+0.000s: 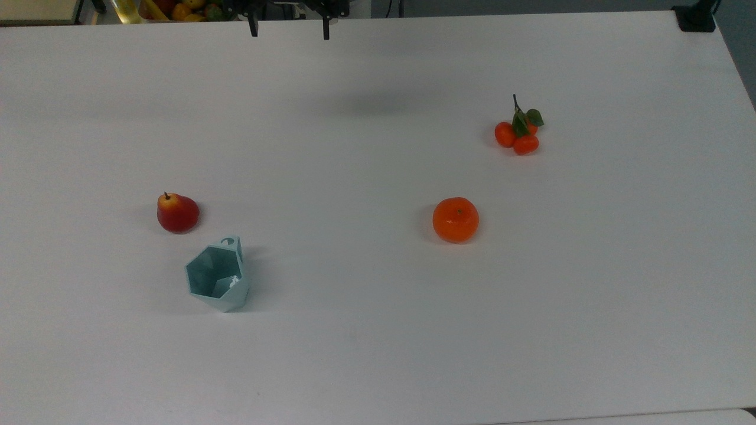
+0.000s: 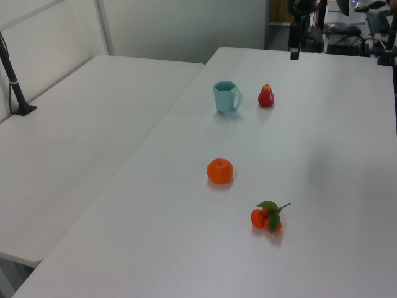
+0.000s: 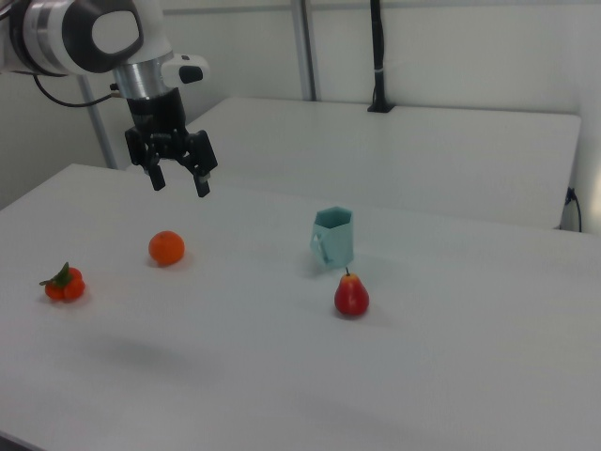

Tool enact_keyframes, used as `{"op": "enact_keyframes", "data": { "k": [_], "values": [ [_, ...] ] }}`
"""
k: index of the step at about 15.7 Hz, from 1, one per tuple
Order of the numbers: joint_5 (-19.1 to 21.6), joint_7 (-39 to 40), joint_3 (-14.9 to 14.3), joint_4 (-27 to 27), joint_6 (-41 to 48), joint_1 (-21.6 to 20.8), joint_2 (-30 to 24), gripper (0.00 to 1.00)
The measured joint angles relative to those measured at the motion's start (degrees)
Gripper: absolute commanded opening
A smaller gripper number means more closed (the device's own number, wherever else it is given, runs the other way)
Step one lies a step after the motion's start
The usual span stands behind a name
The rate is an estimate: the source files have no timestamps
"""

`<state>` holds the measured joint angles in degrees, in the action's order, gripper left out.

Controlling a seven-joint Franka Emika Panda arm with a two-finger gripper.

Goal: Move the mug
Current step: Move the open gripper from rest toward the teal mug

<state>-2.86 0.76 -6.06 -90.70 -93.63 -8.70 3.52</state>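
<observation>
Claw (image 3: 178, 181) hanging high above the white table (image 1: 378, 330), fingers spread apart, nothing between them. We look to be at the very start: the approach isn't made. The mug (image 1: 217, 281) stands upright just beside the pear (image 1: 177, 213), well apart from the orange (image 1: 455, 219) and the little tangerine cluster (image 1: 518, 136). Next move calls for crossing over and descending on the mug's rim. Top view cuts the arm off, fingertips alone showing.
</observation>
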Motion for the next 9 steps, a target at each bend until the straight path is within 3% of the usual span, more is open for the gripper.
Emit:
{"op": "enact_keyframes", "data": {
  "k": [9],
  "values": [
    [0.0, 0.0, -0.7, -0.1, 0.0, 0.4, 0.3, 1.00]
  ]
}}
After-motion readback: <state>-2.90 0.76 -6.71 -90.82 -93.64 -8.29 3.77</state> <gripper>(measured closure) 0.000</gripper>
